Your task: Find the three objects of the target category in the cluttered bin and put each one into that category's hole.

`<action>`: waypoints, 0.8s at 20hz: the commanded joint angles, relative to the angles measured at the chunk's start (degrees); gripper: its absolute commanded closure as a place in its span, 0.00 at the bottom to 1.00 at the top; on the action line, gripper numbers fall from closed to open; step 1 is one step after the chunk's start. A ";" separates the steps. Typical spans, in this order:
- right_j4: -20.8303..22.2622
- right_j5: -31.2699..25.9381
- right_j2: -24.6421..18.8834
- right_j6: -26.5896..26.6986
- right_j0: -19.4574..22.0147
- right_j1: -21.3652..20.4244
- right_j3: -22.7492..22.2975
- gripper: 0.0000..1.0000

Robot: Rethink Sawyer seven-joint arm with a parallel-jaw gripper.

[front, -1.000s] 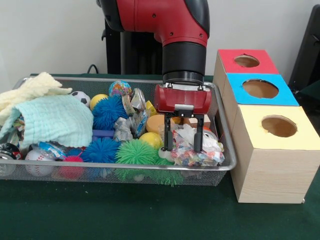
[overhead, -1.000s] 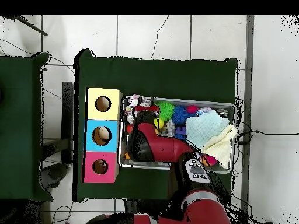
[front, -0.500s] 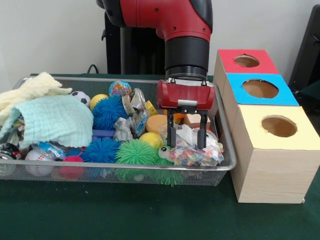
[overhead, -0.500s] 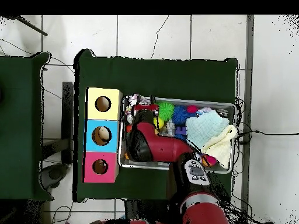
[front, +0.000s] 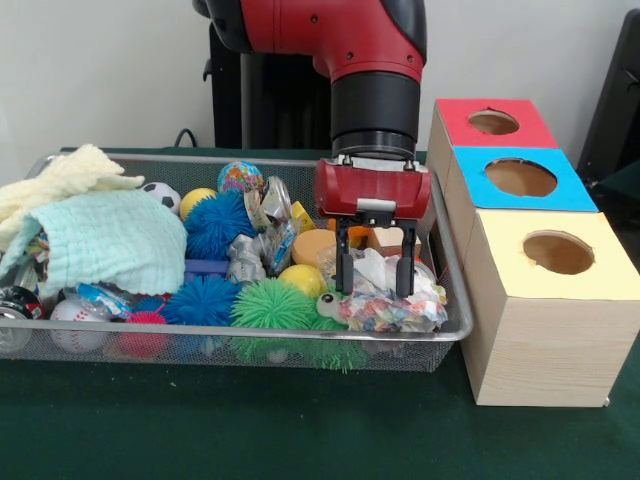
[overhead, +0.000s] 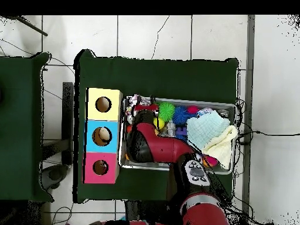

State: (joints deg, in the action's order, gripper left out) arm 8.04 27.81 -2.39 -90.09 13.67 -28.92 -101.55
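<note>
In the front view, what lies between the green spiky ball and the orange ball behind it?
A smooth yellow ball lies between the green spiky ball and the orange ball, shown in the front view.

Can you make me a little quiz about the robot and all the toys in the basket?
1. True or false: the gripper hangs over the end of the wire basket nearest the box with holes.
2. What colour is the top of the box section nearest the camera in the front view? A) red B) blue C) yellow
3. Fill in: the pale green cloth lies at the end of the basket ____ from the box.

Key
1. True; its two fingers straddle a crinkly plastic bag.
2. C, yellow.
3. Farthest.
</note>
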 commanded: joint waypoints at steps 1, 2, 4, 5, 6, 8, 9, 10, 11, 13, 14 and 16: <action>-1.79 -0.70 -3.63 -14.51 -0.66 4.38 -3.22 0.00; -1.88 0.14 -3.22 -14.42 -0.91 5.16 -2.93 0.00; -2.09 1.06 -2.51 -14.09 -1.43 6.15 -2.48 0.00; -2.40 1.41 -2.06 -13.89 -1.85 6.52 -2.25 0.00; -2.60 1.77 -1.89 -13.91 -2.06 6.99 -2.11 0.00; -3.05 1.84 -1.66 -13.89 -2.39 7.98 -1.77 0.00; -3.38 1.33 -1.55 -13.79 -2.57 8.43 -1.61 0.00; -3.78 1.04 -1.50 -13.85 -2.72 8.88 -1.50 0.00; -4.19 0.76 -1.45 -13.91 -2.88 9.32 -1.39 0.00; -4.62 -0.16 -1.78 -14.05 -2.82 9.88 -1.23 0.00; -4.76 -0.61 -1.98 -14.13 -2.76 9.89 -1.29 0.00; -4.98 -1.58 -2.27 -14.13 -2.64 9.53 -1.60 0.00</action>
State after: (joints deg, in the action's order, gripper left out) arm 5.93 27.85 -2.40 -90.09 10.78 -22.42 -101.51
